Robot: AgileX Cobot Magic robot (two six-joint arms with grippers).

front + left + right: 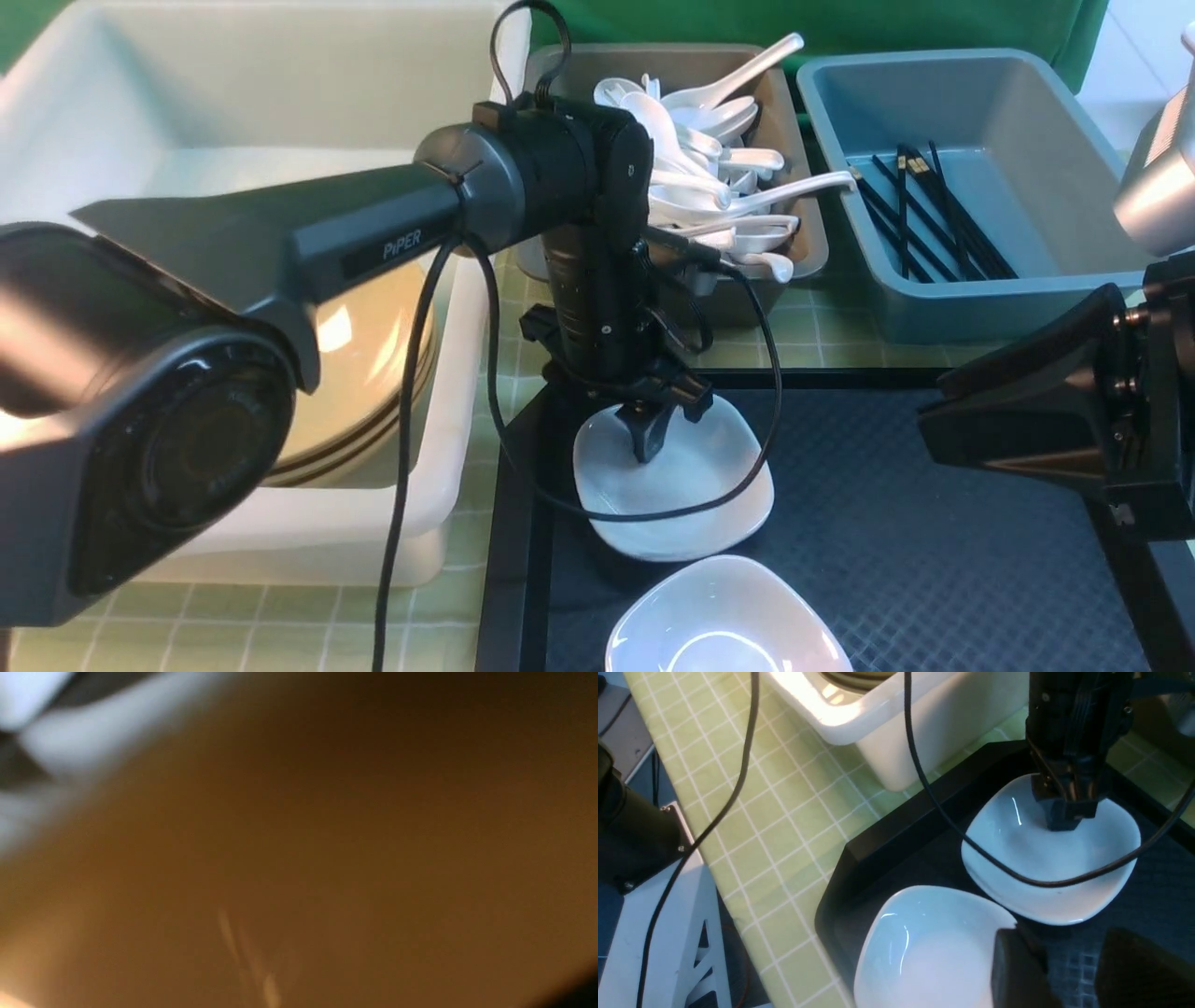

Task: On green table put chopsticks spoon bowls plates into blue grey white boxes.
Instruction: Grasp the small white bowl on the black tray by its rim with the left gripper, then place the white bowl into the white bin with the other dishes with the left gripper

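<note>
Two white plates lie on the black tray (934, 560). My left gripper (647, 441) points down into the far plate (686, 504) and is closing on its far rim; it also shows in the right wrist view (1064, 814) on that plate (1045, 877). The left wrist view is only a brown blur. My right gripper (1069, 970) is open and empty, high over the right side of the tray, which the front view shows too (728, 621). Tan bowls (373, 373) are stacked in the white box (448, 448). Spoons (709, 177) fill the grey box (810, 245). Chopsticks (924, 215) lie in the blue box (980, 308).
The green table (280, 625) shows in front of the white box and between the boxes and the tray. The left arm's black cable (653, 509) hangs across the far plate. The right arm's body (1074, 411) stands over the tray's right edge.
</note>
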